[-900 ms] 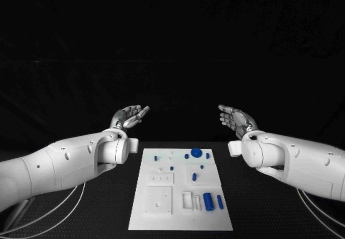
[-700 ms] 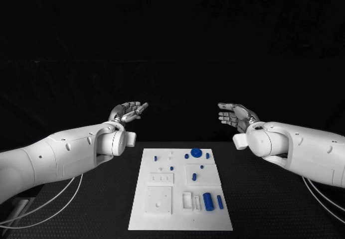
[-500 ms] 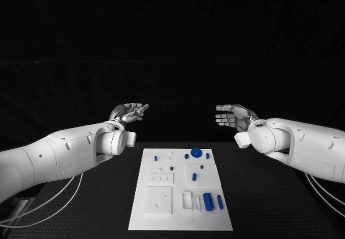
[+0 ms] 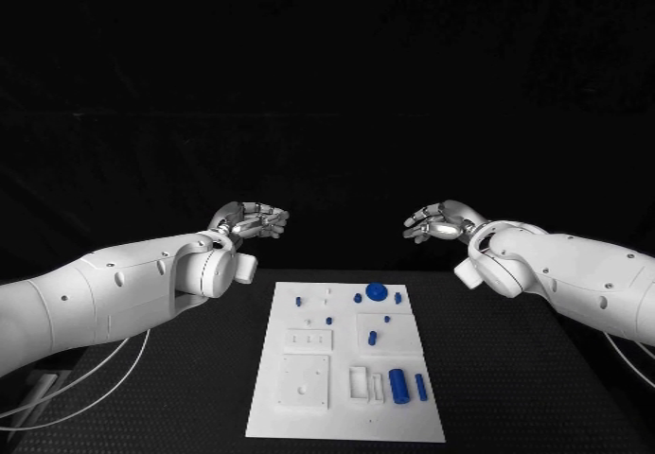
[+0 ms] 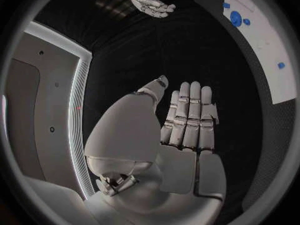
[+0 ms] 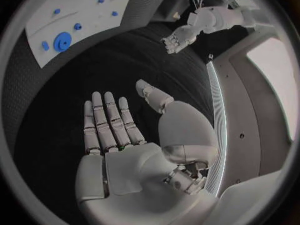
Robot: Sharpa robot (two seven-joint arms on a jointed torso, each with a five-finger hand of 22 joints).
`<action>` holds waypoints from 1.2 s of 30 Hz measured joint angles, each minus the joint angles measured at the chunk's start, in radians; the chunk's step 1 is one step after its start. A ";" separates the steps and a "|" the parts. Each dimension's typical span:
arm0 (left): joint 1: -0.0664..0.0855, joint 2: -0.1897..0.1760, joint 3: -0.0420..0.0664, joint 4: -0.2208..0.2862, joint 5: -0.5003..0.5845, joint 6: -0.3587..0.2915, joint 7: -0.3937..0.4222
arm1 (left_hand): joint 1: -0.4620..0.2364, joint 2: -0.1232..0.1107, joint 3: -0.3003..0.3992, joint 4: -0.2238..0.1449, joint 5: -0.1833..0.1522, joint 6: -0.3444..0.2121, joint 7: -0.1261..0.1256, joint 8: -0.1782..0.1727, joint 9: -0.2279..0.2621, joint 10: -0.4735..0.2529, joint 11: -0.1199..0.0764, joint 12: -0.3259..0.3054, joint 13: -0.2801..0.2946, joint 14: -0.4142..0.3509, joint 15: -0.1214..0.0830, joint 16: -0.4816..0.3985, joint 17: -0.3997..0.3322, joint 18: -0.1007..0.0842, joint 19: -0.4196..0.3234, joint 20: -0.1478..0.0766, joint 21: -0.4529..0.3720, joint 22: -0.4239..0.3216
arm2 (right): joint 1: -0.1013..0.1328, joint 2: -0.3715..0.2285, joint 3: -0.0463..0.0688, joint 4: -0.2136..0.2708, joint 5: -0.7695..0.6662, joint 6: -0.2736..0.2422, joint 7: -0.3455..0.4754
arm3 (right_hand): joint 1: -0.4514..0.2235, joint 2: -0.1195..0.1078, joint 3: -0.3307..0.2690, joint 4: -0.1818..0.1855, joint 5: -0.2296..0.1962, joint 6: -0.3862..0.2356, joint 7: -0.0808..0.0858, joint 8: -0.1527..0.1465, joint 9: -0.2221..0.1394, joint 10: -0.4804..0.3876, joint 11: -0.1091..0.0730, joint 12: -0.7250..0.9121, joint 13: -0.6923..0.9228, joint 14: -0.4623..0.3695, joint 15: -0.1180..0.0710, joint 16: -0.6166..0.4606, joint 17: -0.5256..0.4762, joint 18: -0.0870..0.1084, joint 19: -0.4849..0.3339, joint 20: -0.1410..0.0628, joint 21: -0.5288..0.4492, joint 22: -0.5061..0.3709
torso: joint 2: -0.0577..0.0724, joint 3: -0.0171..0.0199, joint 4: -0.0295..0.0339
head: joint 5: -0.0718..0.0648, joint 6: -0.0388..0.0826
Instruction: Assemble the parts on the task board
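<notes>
My left hand (image 5: 181, 130) and my right hand (image 6: 122, 130) both look like brushed silver metal with a soft satin sheen, on arms cased in smooth, slightly glossy white plastic. Below them the table (image 4: 519, 378) is a matt black with a fine, grainy, mesh-like texture. On it the task board (image 4: 308, 416) reads as flat, matt white plastic, and the blue parts (image 4: 398, 385) on it look like smooth, solid-coloured plastic with barely any shine.

black table (image 4: 519, 378), dark backdrop (image 4: 327, 113)
</notes>
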 measured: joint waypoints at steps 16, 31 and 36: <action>0.033 -0.102 0.002 0.196 -0.039 0.046 -0.007 | -0.117 -0.017 0.134 -0.169 -0.016 0.068 -0.012 -0.088 -0.002 0.073 -0.016 -0.057 0.003 0.109 -0.043 0.031 0.062 -0.008 0.093 -0.048 0.078 0.000 | 0.000 0.077 0.001 0.006 -0.609 0.009 -0.014 | 0.084 -0.044 0.036 0.001 0.011 0.233 -0.015 -0.021 -0.006 0.257 -0.090 -0.035 0.015 0.531 -0.200 0.184 0.219 0.119 0.578 -0.099 0.179 -0.006 | 0.053 -0.0092 0.0203 | -0.012 0.017; 0.071 -0.150 0.004 0.295 -0.044 0.053 -0.007 | -0.182 -0.028 0.173 -0.210 -0.021 0.065 -0.008 -0.110 0.009 0.071 -0.011 -0.078 0.004 0.105 -0.039 0.018 0.072 -0.011 0.078 -0.045 0.082 0.000 | -0.018 0.132 0.001 -0.003 -0.940 0.017 -0.056 | 0.108 -0.068 0.049 0.000 -0.009 0.229 -0.019 -0.065 -0.021 0.244 -0.088 -0.096 -0.002 0.619 -0.205 0.351 0.319 0.111 0.699 -0.163 0.292 0.060 | 0.110 -0.0172 0.0585 | -0.029 0.045; 0.075 -0.152 0.004 0.311 -0.044 0.054 -0.008 | -0.193 -0.030 0.179 -0.215 -0.021 0.061 -0.005 -0.110 0.012 0.067 -0.008 -0.083 0.004 0.105 -0.040 0.012 0.074 -0.011 0.078 -0.045 0.086 0.000 | -0.035 0.147 0.001 -0.030 -1.001 0.018 -0.074 | 0.108 -0.082 0.058 0.003 -0.020 0.213 -0.035 -0.082 -0.033 0.217 -0.073 -0.113 -0.018 0.619 -0.199 0.407 0.345 0.111 0.718 -0.178 0.327 0.061 | 0.127 -0.0181 0.0641 | -0.034 0.056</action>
